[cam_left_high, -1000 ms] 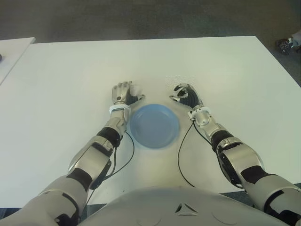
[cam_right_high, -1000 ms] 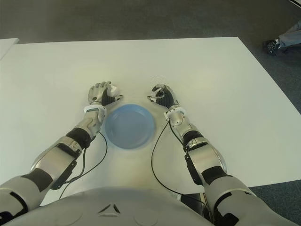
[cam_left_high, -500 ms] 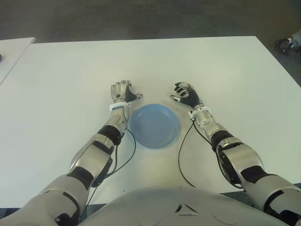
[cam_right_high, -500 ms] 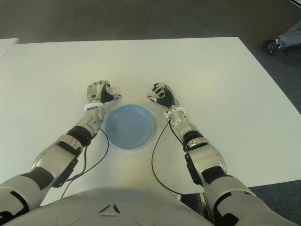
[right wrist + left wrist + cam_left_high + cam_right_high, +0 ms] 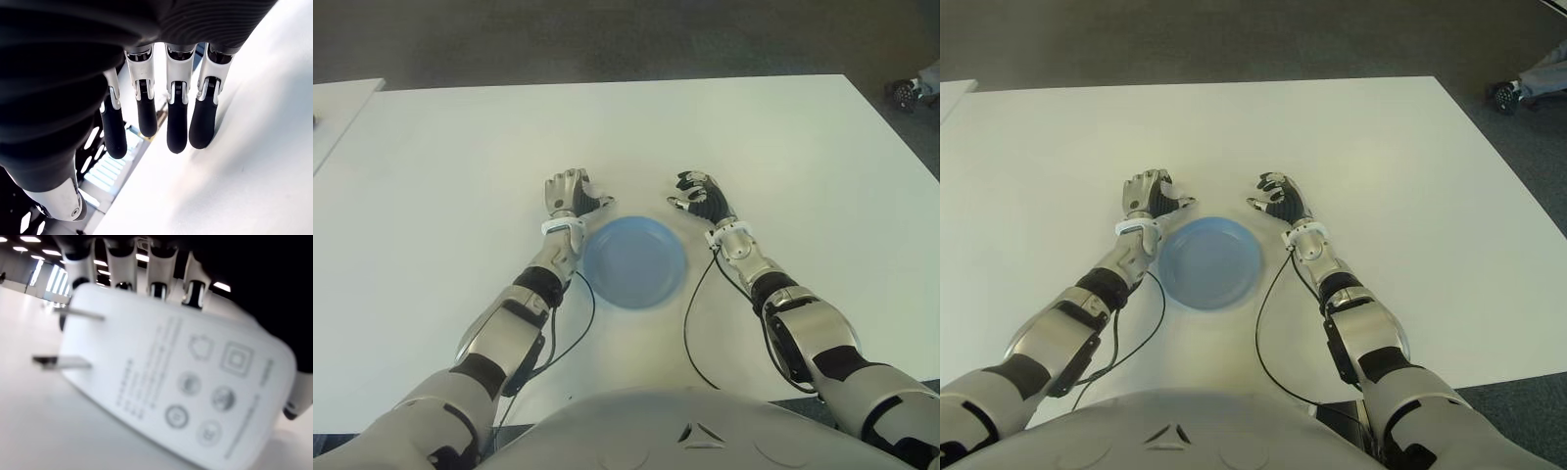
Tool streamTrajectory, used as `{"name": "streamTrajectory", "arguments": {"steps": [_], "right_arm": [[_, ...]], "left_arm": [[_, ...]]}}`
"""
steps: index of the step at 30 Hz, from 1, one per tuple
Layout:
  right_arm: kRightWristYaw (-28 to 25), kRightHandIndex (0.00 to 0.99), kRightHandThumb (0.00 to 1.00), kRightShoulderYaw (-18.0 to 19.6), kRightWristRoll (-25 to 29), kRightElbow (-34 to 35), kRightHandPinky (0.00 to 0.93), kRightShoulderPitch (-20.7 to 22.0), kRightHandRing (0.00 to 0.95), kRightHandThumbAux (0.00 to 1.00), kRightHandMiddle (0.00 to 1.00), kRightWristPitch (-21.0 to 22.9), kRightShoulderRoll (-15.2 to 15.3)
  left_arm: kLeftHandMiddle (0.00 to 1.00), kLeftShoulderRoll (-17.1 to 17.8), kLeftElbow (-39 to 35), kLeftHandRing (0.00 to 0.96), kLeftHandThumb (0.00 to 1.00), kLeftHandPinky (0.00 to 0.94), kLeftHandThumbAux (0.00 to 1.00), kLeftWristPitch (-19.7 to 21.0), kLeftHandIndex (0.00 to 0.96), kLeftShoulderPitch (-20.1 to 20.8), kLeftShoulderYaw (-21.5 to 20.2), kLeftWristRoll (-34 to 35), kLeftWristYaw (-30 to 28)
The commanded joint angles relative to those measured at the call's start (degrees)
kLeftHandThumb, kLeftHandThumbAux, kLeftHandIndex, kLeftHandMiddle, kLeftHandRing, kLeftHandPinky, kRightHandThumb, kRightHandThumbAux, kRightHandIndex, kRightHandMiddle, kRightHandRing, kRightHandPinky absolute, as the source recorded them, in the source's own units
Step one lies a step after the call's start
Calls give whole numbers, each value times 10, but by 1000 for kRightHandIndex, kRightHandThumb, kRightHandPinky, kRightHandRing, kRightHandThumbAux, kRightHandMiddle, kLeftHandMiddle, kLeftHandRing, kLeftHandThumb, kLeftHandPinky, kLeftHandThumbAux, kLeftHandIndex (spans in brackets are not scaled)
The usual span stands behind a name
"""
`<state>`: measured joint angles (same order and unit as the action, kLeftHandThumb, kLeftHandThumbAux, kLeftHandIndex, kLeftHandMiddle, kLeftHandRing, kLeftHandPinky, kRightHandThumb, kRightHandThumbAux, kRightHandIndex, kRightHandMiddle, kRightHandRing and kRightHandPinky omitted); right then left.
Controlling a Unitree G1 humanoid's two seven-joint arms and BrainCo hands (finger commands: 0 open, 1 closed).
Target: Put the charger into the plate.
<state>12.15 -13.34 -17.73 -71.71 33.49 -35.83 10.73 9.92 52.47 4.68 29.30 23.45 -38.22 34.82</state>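
Observation:
The white charger [image 5: 186,396] fills the left wrist view, its two metal prongs sticking out over the white table, and dark fingers [image 5: 156,289] curl behind it. My left hand [image 5: 578,198] is shut on it just beyond the left rim of the blue plate [image 5: 636,264]; the hand hides the charger in the eye views. The plate holds nothing. My right hand [image 5: 697,198] shows beyond the plate's right rim, and its fingers [image 5: 176,122] hang loosely curved with nothing in them.
The white table [image 5: 783,147] stretches wide on every side of the plate. A second white table's corner [image 5: 337,108] shows at the far left. Black cables [image 5: 690,323] run along both forearms near the plate. Someone's shoe [image 5: 906,93] is on the floor at the far right.
A white edge of the charger that showed beside my left fingers a second ago is now hidden. The left hand has only shifted slightly; the right hand and the plate stay put.

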Motion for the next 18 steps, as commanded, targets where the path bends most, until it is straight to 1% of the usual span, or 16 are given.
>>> {"name": "streamTrajectory", "arguments": {"steps": [1,2,3,6,11,18], "right_arm": [[-43,368,252,-7,-11,-43,413,-68,319,768,259,53,-12],[-44,362,195,-6,-11,-43,418,-68,320,772,260,54,-12],[-44,358,159,-5,-11,-43,421,-68,321,774,260,54,-12],[-45,351,113,-3,-11,-43,426,-67,324,773,262,56,-14],[-48,342,78,2,-10,-42,438,-67,330,759,267,59,-15],[-52,345,64,7,-6,-42,514,-67,361,750,284,60,-17]], "left_arm": [[852,7,-6,843,745,846,694,-25,443,-16,-4,6,9],[853,9,-7,845,745,846,694,-28,443,-17,-4,6,9],[854,10,-8,846,745,847,694,-32,443,-18,-4,6,9],[858,14,-8,850,746,853,695,-43,443,-20,-5,6,10],[865,21,-4,857,747,858,695,-62,443,-20,-1,0,20],[871,27,-1,862,747,865,696,-77,443,-20,3,-4,27]]}}
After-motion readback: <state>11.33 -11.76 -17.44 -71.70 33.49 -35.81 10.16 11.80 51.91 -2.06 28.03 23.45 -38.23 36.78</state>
